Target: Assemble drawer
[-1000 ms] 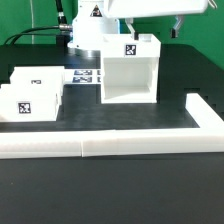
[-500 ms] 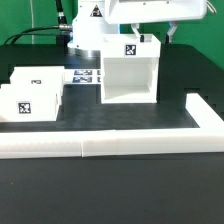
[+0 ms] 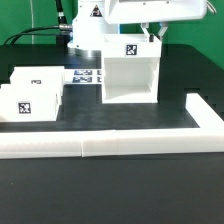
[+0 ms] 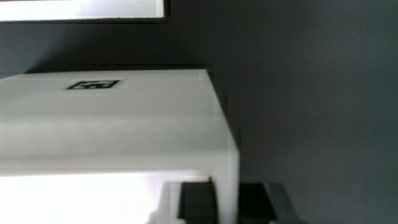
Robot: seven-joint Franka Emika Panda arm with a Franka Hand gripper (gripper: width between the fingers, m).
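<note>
The drawer's large white housing [image 3: 128, 75] stands open-fronted at mid table, with a tag on its upper front. My gripper [image 3: 155, 35] is over its top edge on the exterior view's right. In the wrist view the housing's tagged front [image 4: 107, 115] fills much of the left of the frame. My gripper [image 4: 228, 198] straddles the thin side wall, with one dark finger [image 4: 198, 200] against each face. The jaws look shut on that wall. Two smaller white trays [image 3: 30, 95] with tags sit together at the exterior view's left.
The marker board [image 3: 85, 77] lies flat between the trays and the housing. A long low white border rail [image 3: 100, 146] runs along the front and turns back at the exterior view's right [image 3: 205, 112]. The arm's white base [image 3: 92, 35] stands behind the housing.
The fingers were spread wide above the housing. They have drawn together and come down onto the housing's wall at the exterior view's right. The housing and trays have not moved.
</note>
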